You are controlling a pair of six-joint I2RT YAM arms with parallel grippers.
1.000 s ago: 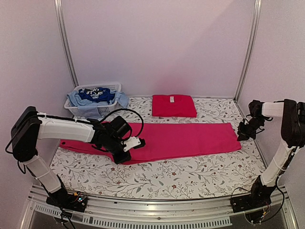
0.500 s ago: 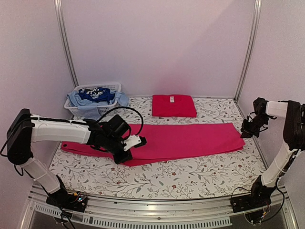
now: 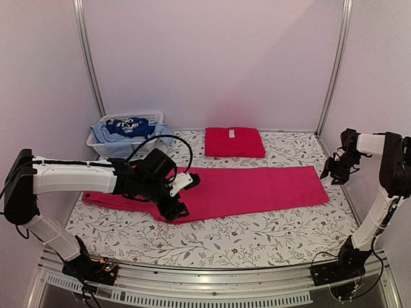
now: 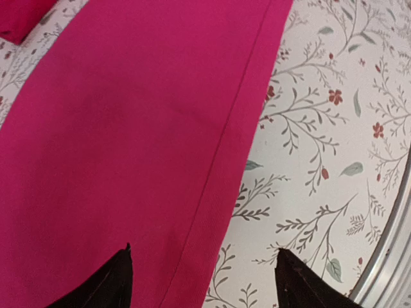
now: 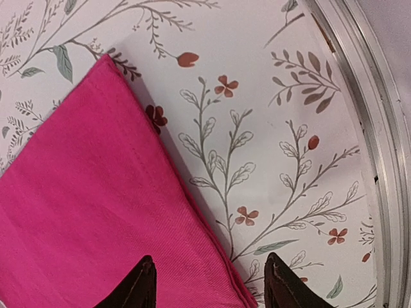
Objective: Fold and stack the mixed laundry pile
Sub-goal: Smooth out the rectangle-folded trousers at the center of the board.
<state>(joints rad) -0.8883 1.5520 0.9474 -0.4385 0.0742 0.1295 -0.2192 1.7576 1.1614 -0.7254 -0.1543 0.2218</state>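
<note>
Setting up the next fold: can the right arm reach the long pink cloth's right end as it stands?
Likely yes: the right fingers stand open directly over the end edge of the long pink cloth, nothing between.

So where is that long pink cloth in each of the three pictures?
Top view: long pink cloth stretched across the middle.
Left wrist view: cloth fills the left side.
Right wrist view: cloth corner at lower left.
Shared landmark: flowered table cover beside it in all three.
</note>
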